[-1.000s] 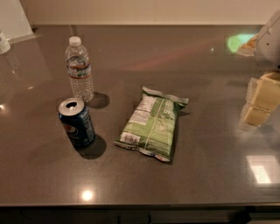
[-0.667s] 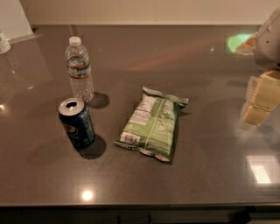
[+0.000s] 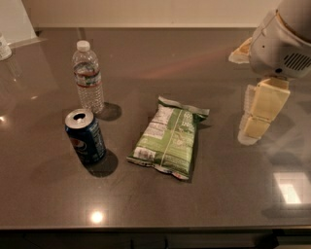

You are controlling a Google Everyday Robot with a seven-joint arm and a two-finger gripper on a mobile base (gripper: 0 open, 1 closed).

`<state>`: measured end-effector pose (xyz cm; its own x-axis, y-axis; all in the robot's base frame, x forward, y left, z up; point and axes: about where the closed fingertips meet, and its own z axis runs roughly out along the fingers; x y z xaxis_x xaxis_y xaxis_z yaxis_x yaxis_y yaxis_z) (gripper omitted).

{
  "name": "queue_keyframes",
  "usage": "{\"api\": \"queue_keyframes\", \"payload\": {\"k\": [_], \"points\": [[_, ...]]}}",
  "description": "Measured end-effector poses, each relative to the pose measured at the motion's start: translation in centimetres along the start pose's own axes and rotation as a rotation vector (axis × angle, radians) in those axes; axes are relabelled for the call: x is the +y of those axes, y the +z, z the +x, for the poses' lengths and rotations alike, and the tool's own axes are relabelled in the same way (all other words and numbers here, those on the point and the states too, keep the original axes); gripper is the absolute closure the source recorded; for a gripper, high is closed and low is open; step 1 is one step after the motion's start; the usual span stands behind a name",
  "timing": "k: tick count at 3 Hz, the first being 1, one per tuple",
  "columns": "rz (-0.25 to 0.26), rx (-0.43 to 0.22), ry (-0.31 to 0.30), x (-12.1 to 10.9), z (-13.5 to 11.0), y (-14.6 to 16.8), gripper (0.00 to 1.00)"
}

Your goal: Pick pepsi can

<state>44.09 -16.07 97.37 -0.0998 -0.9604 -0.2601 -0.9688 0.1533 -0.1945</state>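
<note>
Pepsi can point(image 3: 86, 135): dark blue aluminium cylinder with a silver top, upright at the left front of the worktop point(image 3: 204, 204). Clear ribbed plastic bottle point(image 3: 88, 78) behind it. Crinkled green bag point(image 3: 169, 137) lies flat. Worktop glossy grey, reflective. Cream, blocky gripper point(image 3: 252, 127) far right, well apart from the can; its opening cannot be told.

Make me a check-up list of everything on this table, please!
Surface: dark shiny countertop with light spots reflected in it.
Job's things: pepsi can stands upright at front left, touching nothing.
Clutter: water bottle stands upright just behind the can; green snack bag lies flat in the middle.
Grippers: gripper is on the right side, pointing down at the counter, far from the can.
Cables: nothing seen.
Surroundings: pale wall behind the counter; white board at the back left corner.
</note>
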Motion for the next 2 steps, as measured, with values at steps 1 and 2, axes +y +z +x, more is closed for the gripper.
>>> {"api": "queue_keyframes", "payload": {"k": [1,2], "points": [[-0.051,-0.088,-0.055,0.6,-4.4,2.2,0.00],[-0.081,-0.165,-0.081,1.3,-7.6,4.5,0.00]]}}
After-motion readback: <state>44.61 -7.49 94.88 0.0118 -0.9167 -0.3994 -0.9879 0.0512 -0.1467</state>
